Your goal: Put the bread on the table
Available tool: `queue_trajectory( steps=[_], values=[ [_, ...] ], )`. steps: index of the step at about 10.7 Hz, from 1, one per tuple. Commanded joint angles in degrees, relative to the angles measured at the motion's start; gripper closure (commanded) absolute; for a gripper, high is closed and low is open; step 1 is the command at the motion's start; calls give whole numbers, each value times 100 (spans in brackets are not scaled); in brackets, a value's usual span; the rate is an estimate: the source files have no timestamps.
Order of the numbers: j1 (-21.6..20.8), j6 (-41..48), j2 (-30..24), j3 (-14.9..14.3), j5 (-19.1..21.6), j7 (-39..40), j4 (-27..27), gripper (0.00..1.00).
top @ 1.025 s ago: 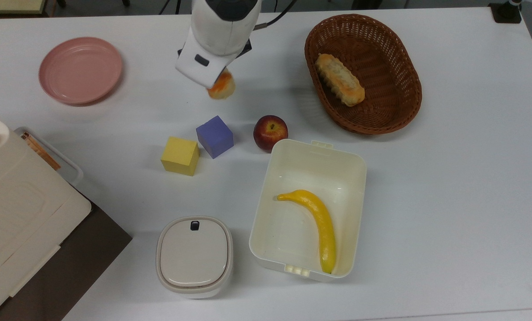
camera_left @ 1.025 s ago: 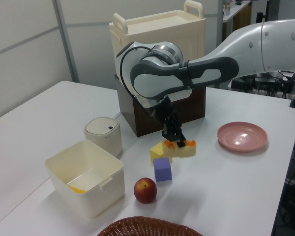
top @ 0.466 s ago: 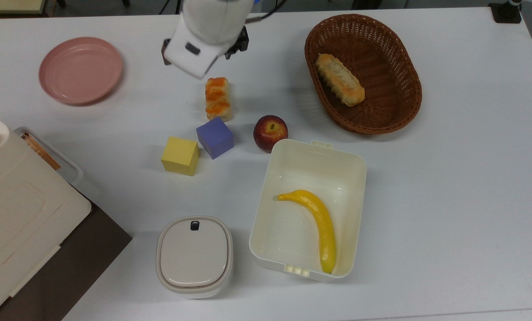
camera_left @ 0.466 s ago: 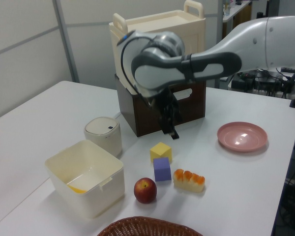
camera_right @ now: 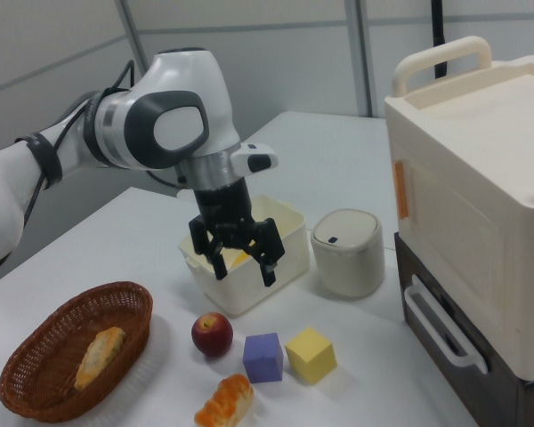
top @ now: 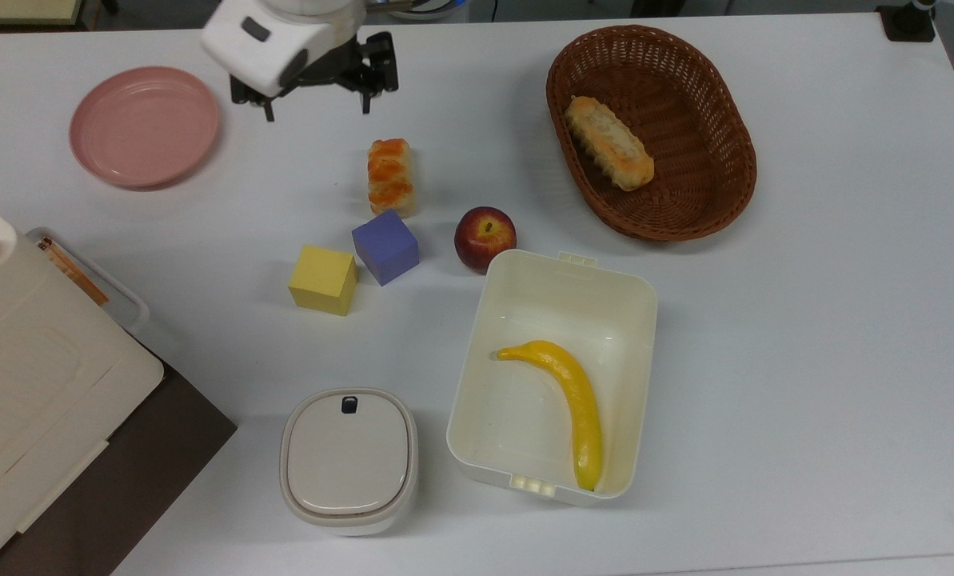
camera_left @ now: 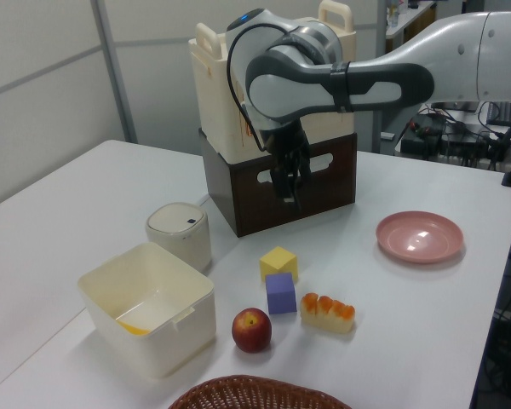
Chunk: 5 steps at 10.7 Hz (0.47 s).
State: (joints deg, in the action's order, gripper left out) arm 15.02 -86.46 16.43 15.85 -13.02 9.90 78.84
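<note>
The bread (top: 389,176), a short braided roll with an orange glazed top, lies flat on the white table (top: 804,320), just above the purple cube (top: 385,245) in the top view. It also shows as the bread (camera_left: 328,312) and the bread (camera_right: 224,400). My gripper (top: 317,110) hangs open and empty above the table, up and to the top view's left of the bread, well clear of it. In the right view the gripper (camera_right: 244,267) has its fingers spread wide; in the left view the gripper (camera_left: 289,192) sits in front of the brown box.
A wicker basket (top: 752,160) holds a longer tan loaf (top: 608,154). An apple (top: 484,238), a yellow cube (top: 323,278), a cream box (top: 644,320) with a banana (top: 568,400), a lidded container (top: 349,460) and a pink plate (top: 145,126) stand around. A cream crate (top: 37,376) fills the top view's lower left.
The gripper let go of the bread, which dropped onto the table beside the purple cube. It then rose and moved toward the top view's upper left, fingers spread.
</note>
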Motion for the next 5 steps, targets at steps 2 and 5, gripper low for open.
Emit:
queue_trajectory(
  steps=[2,5],
  values=[
    [-78,-574,-123,-301,529,-752,44,0],
    [-638,-574,-281,-1272,1088,-718,44,0]
  ],
)
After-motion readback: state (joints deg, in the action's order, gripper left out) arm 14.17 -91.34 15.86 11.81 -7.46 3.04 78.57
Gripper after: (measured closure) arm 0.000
